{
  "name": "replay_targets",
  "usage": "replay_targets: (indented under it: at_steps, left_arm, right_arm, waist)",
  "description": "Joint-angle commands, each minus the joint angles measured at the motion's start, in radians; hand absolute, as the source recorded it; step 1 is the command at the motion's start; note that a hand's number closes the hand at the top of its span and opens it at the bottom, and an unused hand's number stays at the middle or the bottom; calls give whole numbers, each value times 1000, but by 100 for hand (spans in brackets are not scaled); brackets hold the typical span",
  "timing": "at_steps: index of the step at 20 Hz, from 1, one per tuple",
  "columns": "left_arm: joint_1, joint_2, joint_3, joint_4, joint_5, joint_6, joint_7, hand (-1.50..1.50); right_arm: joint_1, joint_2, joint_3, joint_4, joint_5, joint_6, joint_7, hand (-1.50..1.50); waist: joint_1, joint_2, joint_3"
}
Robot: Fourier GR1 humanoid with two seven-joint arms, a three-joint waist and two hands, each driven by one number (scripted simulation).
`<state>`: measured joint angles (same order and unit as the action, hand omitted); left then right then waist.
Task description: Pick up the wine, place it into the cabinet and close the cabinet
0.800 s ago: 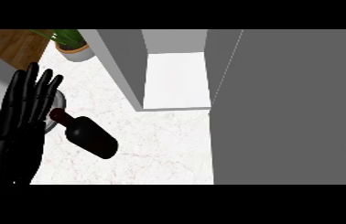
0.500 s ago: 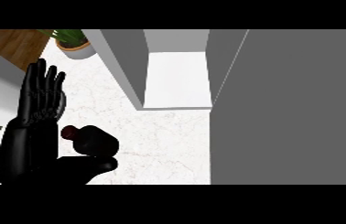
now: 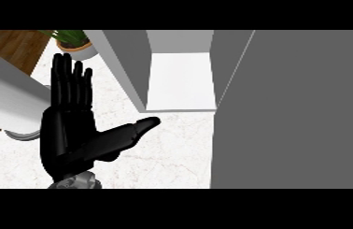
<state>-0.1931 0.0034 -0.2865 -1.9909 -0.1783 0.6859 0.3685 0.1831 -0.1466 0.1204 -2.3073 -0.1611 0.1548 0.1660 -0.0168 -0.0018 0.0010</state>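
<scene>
My left hand fills the left of the head view, fingers straight up and thumb stretched out to the right over the marble counter. Only the dark end of the wine bottle shows below the thumb; the hand covers the rest. Behind the hand stands the open cabinet, with its bare white shelf just beyond the thumb. The grey cabinet door stands wide open and takes up the right side. My right hand is out of sight.
A potted plant sits at the back left on the marble counter. A white slab with a rounded pale edge below it lies at the left border, partly behind my hand.
My left hand has moved right and forward over the wine bottle, which showed dark on the counter before and is now mostly hidden. The hand looks larger and closer to the cabinet.
</scene>
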Motion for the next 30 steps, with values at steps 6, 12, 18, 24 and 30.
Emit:
replay_targets:
  at_steps: [6,12,18,24,30]
  left_arm:
    - [-319,-3,-119,92,-226,238,329,-150]
    - [-265,-3,-140,18,-322,258,414,-150]
    - [-280,-3,-79,-25,-399,226,525,-150]
    - [-160,-3,-101,-207,-546,132,663,-150]
    - [-246,-3,-6,-192,-600,65,734,-150]
  right_arm:
    - [-63,-15,0,-128,-40,-35,205,-150]
    - [-86,-37,-72,-202,-129,-30,278,-150]
    - [-100,-2,-13,-239,-49,-86,326,-150]
    - [-70,-11,-31,-241,-59,-62,310,-150]
    - [-141,0,0,-261,1,-112,382,-150]
  waist:
    - [10,0,0]
    - [16,-2,0]
    - [14,-2,-1]
    - [20,-5,0]
    - [16,-2,-1]
